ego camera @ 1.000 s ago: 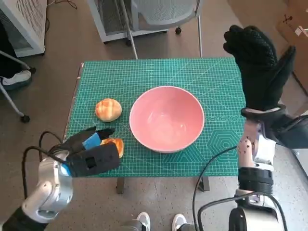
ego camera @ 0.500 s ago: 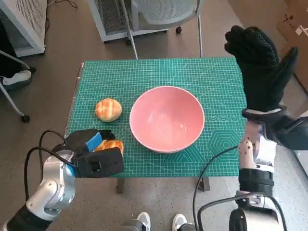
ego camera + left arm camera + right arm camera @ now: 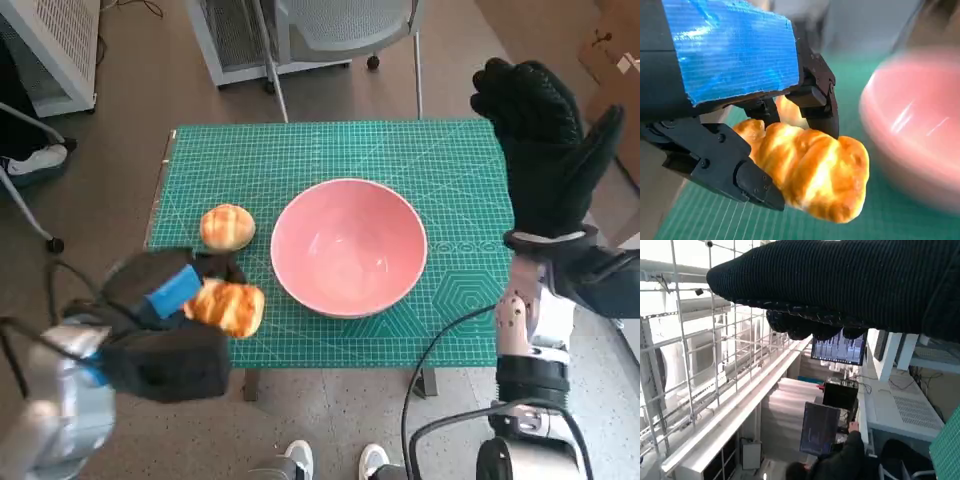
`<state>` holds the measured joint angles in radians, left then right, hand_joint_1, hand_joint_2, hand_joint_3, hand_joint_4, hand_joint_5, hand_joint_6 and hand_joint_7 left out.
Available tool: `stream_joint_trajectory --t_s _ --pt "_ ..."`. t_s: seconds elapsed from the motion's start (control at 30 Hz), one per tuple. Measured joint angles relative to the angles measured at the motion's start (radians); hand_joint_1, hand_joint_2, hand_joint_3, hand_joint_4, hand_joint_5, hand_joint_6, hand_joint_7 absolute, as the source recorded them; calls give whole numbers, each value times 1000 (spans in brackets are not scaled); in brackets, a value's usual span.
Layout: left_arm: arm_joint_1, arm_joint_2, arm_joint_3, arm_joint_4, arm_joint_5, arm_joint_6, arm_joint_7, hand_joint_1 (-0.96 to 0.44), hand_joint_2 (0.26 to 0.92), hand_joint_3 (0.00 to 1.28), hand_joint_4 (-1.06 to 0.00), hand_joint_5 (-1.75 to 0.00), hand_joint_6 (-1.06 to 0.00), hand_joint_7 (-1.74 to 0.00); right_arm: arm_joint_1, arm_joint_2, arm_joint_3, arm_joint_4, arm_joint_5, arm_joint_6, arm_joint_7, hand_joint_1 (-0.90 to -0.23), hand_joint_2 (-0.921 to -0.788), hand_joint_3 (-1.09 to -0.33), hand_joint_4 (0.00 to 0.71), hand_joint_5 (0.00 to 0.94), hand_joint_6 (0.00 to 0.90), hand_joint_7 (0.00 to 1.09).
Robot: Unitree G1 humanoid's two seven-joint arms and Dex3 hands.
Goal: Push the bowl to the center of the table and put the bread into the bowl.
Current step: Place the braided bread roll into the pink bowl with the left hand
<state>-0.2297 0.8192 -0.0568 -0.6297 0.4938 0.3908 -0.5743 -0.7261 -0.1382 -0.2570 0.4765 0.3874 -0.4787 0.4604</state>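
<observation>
— Head view: the left hand [image 3: 165, 300] grips one bread roll [image 3: 228, 307], off the mat, just left of the pink bowl [image 3: 348, 247].
— And the second roll [image 3: 227, 227]?
— On the green mat [image 3: 330, 150], just beyond that hand. The right hand [image 3: 545, 140] is raised, fingers apart, holding nothing.

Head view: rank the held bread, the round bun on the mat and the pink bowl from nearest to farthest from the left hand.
1. Held bread: gripped in the left hand, near the table's front left edge.
2. Round bun: on the green mat, just beyond the hand, left of the bowl.
3. Pink bowl: mid-table, to the hand's right.
</observation>
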Motion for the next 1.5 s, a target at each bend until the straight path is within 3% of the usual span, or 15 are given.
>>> stream_joint_trajectory --t_s 0.2,0.47,0.63,0.83,1.1,1.5 --pt "-64 3 96 -19 -63 -158 22 3 878 0 -853 -925 -802 -1036 0 0 2 2 -1 0 0 -600 -921 -593 393 3 439 17" --pt "-214 -22 105 108 -111 -420 115 3 866 0 -858 -939 -846 -969 0 0 3 21 -3 -6 0 -595 -921 -593 395 3 438 16" --pt "-314 -63 50 248 -121 -589 156 3 864 0 -848 -940 -866 -953 1 0 4 21 -3 -11 0 -591 -921 -595 395 3 435 13" --pt "-406 -112 -39 459 -111 -773 172 1 890 6 -772 -1017 -818 -1009 3 0 4 18 -2 -15 0 -585 -921 -606 396 2 431 10" --pt "-541 -179 -171 791 6 -951 217 -1 918 22 -663 -1111 -770 -1082 21 0 6 -1 -3 -20 -1 -572 -921 -627 396 2 431 10" --pt "-699 -240 -318 1200 283 -1176 504 -1 920 55 -640 -1087 -718 -1187 56 3 10 -37 -20 -25 -24 -565 -921 -639 404 4 432 9"
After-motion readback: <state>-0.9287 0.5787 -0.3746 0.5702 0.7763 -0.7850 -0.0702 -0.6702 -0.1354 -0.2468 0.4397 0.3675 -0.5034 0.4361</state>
